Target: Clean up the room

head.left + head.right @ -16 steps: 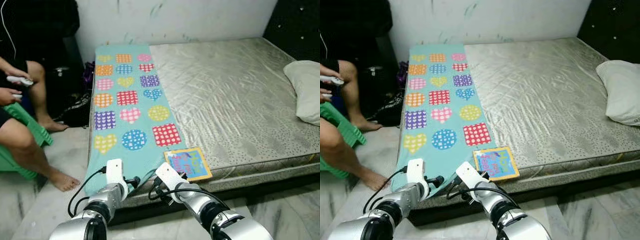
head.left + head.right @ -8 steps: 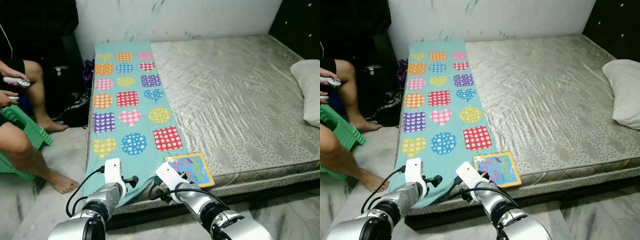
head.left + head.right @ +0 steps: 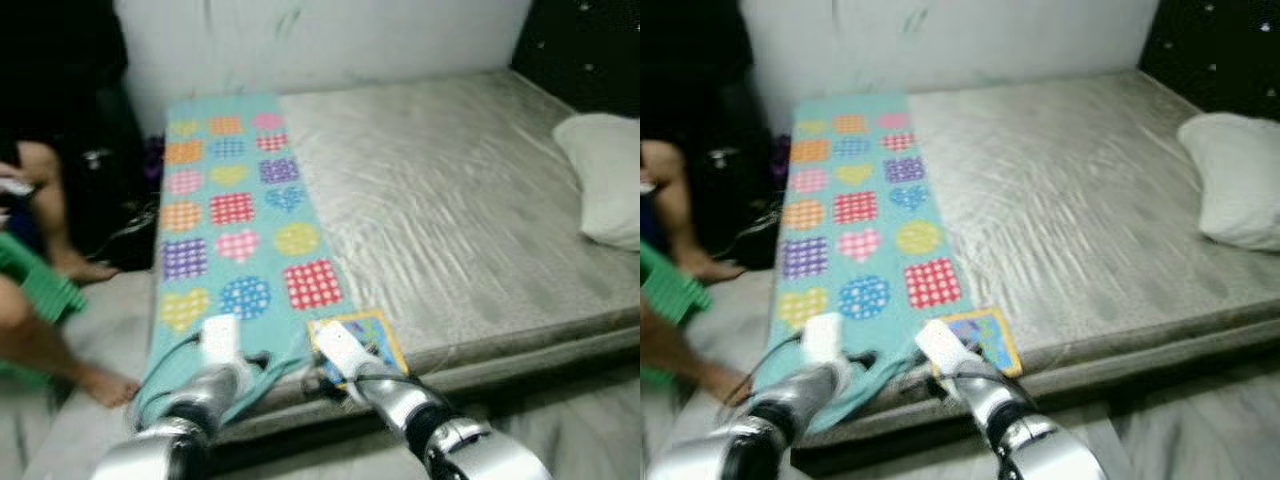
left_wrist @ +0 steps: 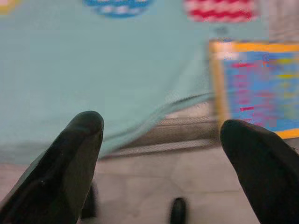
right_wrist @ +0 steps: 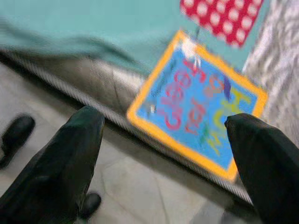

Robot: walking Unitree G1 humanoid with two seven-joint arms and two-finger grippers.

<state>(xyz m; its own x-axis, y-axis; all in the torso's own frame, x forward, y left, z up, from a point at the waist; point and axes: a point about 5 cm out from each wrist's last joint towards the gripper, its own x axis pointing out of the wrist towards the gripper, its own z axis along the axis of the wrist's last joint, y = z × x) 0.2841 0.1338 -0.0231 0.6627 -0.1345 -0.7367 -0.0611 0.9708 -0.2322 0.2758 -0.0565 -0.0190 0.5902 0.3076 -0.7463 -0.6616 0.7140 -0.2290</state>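
One bare quilted mattress (image 3: 470, 210), one teal blanket (image 3: 215, 215) printed with hearts, circles, squares along its left edge, one flat square book (image 5: 198, 109), yellow-bordered blue, at the near mattress edge beside the blanket. One white pillow (image 3: 605, 175) far right. Left gripper (image 4: 161, 154) and right gripper (image 5: 163, 154) both spread wide, empty, above floor by mattress edge. One seated person's legs (image 3: 45, 335) at left.

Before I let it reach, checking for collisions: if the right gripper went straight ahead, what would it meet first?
Most likely the blue picture book with the yellow border, lying at the grey mattress edge beside the teal patterned blanket. The open right gripper frames it, though depth is unclear.
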